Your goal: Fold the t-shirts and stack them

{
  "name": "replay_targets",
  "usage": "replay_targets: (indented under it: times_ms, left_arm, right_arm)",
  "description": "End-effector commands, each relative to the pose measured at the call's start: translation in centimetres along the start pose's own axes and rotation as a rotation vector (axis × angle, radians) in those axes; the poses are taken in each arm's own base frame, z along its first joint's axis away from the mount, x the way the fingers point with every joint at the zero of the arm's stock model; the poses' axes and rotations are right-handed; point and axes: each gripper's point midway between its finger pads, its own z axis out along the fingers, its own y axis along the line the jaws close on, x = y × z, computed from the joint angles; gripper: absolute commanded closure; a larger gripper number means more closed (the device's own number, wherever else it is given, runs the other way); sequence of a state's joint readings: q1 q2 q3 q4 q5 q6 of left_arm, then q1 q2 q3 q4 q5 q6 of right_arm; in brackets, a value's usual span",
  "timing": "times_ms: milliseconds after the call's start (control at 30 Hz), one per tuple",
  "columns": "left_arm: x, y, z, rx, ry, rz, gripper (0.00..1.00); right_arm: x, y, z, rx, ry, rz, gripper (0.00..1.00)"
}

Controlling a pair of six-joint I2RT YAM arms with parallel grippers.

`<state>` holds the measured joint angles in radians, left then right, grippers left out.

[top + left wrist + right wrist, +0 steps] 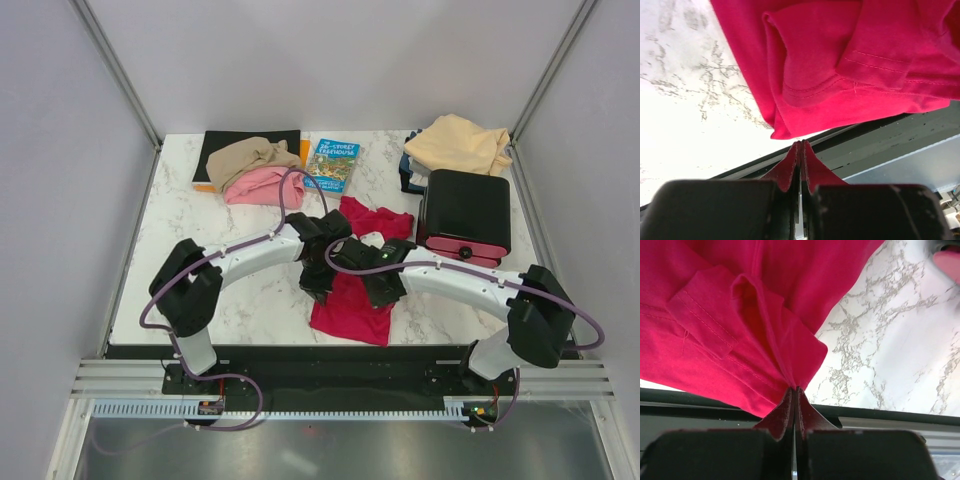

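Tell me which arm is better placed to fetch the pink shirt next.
Left, probably: the pink shirt lies far-left, nearer the left gripper; the right gripper, also pinching the red shirt, sits farther away.

The only lettering is on the blue book [333, 163]. Pale title lines across the upper part of its cover seem to read "The 26-Storey Treehouse", though they are small and blurred. A further line lower on that cover is too small to read.
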<state>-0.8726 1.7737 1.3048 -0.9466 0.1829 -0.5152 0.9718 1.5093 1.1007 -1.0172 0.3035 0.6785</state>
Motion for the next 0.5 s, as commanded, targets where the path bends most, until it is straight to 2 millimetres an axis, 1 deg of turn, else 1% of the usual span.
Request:
replay_targets:
  times_ms: [0, 67, 267, 400, 467]
  left_arm:
    - [0.8, 0.0, -0.8, -0.037, -0.024, 0.045, 0.98]
    - [0.4, -0.1, -1.2, -0.035, -0.048, 0.045, 0.98]
    - [-0.4, 0.1, -1.5, -0.044, -0.067, 0.044, 0.98]
    - [-0.4, 0.1, -1.2, -0.040, -0.056, 0.052, 0.98]
    - [-0.5, 0.0, -1.2, -0.040, -0.054, 0.056, 0.98]
  right_arm:
    - [-6.6, 2.1, -1.8, -0.086, -0.193, 0.055, 1.00]
    - [-7.5, 2.0, -2.1, -0.094, -0.213, 0.065, 1.00]
    - [-10.1, 0.5, -1.8, -0.067, -0.231, 0.097, 1.00]
    - [-11.2, -0.3, -0.8, -0.044, -0.224, 0.116, 1.00]
    - [-11.3, -0.7, 0.0, -0.020, -0.208, 0.123, 1.00]
